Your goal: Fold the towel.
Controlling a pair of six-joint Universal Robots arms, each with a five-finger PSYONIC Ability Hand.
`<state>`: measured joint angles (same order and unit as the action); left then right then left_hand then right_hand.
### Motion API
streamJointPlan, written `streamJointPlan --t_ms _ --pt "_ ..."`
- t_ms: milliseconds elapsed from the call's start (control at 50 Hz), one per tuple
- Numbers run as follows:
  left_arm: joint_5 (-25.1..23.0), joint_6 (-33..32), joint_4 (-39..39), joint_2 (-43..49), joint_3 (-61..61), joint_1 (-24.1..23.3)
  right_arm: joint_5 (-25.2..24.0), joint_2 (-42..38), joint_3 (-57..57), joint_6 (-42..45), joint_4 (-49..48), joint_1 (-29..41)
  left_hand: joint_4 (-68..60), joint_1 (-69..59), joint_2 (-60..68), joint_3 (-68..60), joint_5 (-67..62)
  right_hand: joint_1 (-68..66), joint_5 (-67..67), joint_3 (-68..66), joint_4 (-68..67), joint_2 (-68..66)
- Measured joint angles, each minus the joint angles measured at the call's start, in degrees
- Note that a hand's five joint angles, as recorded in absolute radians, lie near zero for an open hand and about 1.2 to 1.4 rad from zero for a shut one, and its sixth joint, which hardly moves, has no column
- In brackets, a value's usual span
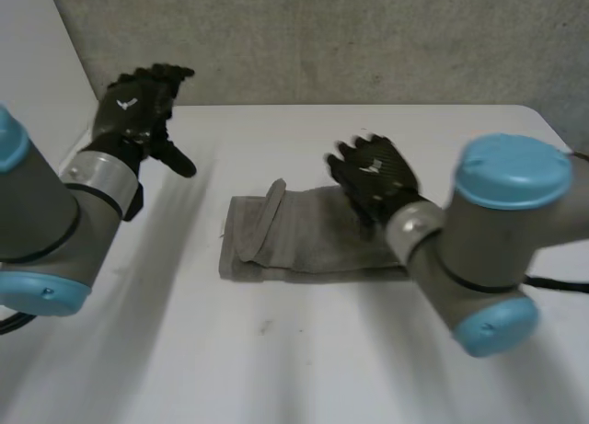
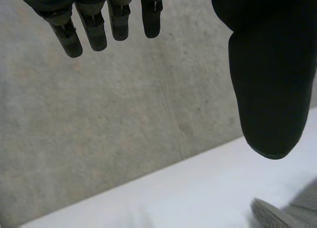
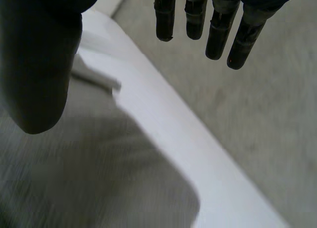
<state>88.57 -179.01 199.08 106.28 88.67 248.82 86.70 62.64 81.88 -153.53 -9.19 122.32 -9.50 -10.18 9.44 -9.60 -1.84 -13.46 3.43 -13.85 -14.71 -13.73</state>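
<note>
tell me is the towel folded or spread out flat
Folded. The towel lies on the table as a compact rectangle, with stacked layers showing along its left end and one loose flap turned up there.

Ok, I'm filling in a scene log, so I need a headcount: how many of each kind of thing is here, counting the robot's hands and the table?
Towel: 1, the grey towel lying on the table
Hands: 2, the left hand and the right hand, both open
Table: 1, the white table
Total: 4
</note>
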Motion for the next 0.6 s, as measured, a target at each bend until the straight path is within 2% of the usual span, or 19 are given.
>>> streamJointPlan --t_ms 200,260,360,460,520,600 --pt "-0.14 -0.46 0.29 6.21 0.12 -3.35 -2.96 -0.40 12.80 -0.39 -2.96 -10.17 0.00 0.00 0.00 0.00 0.00 -2.79 3.12 -2.28 -1.51 -2.46" --pt "-0.12 -0.51 0.60 8.12 0.10 -4.39 -3.89 -1.94 13.58 0.39 -4.38 -11.35 0.00 0.00 0.00 0.00 0.00 -13.31 14.45 -13.32 -12.37 -13.48" --pt "-0.05 -0.55 1.03 9.89 0.12 -5.35 -4.45 -3.56 13.44 0.76 -6.33 -12.10 0.00 0.00 0.00 0.00 0.00 -25.82 25.94 -25.37 -24.40 -25.70" --pt "0.11 -0.51 1.17 10.00 0.21 -5.51 -4.88 -4.04 13.32 0.35 -7.96 -12.63 0.00 0.00 0.00 0.00 0.00 -47.82 47.80 -47.62 -46.88 -47.75" --pt "0.20 -0.48 1.17 9.54 0.33 -5.45 -5.24 -4.01 13.43 -0.13 -8.74 -12.92 0.00 0.00 0.00 0.00 0.00 -52.44 55.05 -55.00 -54.44 -55.15" --pt "0.19 -0.46 1.16 8.88 0.58 -5.36 -5.55 -3.85 13.57 -0.86 -9.28 -13.21 0.00 0.00 0.00 0.00 0.00 -52.18 54.99 -54.73 -54.39 -54.86"
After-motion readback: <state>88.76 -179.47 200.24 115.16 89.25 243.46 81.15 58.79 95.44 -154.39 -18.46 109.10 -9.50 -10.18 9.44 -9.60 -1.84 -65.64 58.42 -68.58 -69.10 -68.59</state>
